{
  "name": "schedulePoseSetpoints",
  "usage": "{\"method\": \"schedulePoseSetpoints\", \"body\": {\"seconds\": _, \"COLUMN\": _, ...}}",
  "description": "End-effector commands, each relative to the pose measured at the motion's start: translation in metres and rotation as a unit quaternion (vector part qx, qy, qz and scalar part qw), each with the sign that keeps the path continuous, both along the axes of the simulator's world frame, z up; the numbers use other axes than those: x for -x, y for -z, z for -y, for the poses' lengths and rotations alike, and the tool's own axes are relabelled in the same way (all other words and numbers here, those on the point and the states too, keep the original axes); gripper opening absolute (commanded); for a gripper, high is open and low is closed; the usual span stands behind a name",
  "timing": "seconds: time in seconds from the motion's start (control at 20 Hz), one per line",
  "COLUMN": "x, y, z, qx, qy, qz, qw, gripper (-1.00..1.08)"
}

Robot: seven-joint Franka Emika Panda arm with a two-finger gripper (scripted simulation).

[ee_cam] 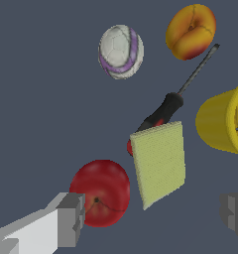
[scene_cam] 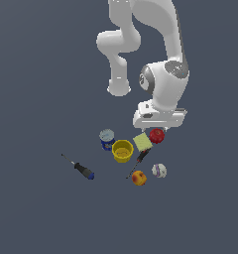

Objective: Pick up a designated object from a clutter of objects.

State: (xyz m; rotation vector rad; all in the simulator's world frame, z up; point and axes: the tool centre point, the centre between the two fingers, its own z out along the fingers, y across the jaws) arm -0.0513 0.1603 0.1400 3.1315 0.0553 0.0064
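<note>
The designated object, a glossy red apple, lies at the exterior view's right end of the clutter of objects. My gripper hangs just above it and is open, holding nothing. In the wrist view one grey finger sits right beside the apple, and the other finger stands far off past the pale yellow-green sponge. The sponge lies close beside the apple.
A black-handled screwdriver pokes out from under the sponge. Around it are a yellow cup, a blue can, an orange peach and a white-purple ball. A second screwdriver lies apart.
</note>
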Motion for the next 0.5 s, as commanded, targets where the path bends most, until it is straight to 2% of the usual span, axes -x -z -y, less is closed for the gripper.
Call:
{"method": "schedulePoseSetpoints", "body": {"seconds": 0.0, "x": 0.011, "y": 0.016, "z": -0.014, "qx": -0.001, "qy": -0.004, "qz": 0.0, "qw": 1.0, "gripper": 1.0}}
{"method": "schedulePoseSetpoints", "body": {"seconds": 0.45, "x": 0.035, "y": 0.043, "z": -0.039, "qx": -0.005, "qy": -0.012, "qz": -0.002, "qw": 0.9999, "gripper": 1.0}}
